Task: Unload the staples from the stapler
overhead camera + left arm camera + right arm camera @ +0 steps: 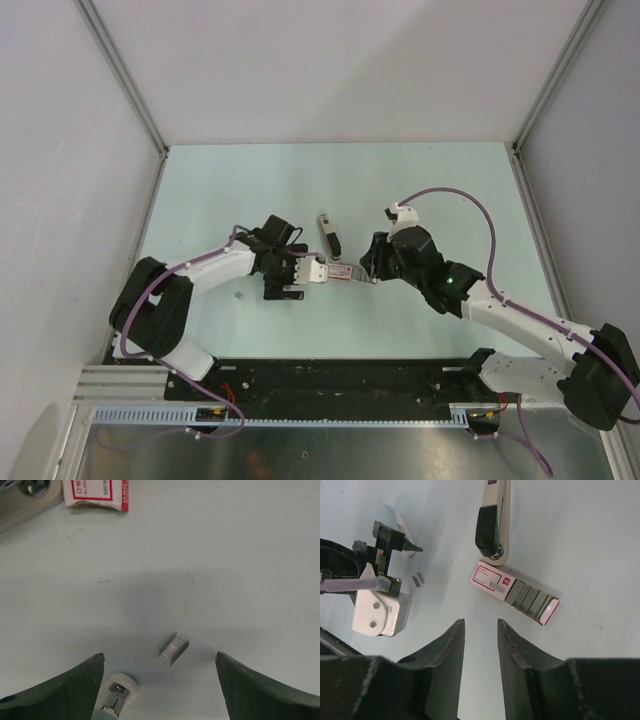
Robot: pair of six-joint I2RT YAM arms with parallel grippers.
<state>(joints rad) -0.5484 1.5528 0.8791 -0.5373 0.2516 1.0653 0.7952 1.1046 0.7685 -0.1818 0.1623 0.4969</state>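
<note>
A short grey strip of staples [174,647] lies loose on the table, also seen in the right wrist view [418,580]. My left gripper [160,662] is wide open above it, the strip between the two fingers and touching neither; it also shows in the top view [283,292]. The black-and-cream stapler [330,235] lies shut just beyond [492,525] [22,497]. My right gripper [481,622] is empty, its jaws a narrow gap apart, hovering near the staple box [368,270].
A small red-and-white staple box [512,592] [97,494] lies slid open with grey staple blocks inside, between the two grippers [345,273]. A small white rounded piece [116,692] lies by my left finger. Frame posts and walls ring the table.
</note>
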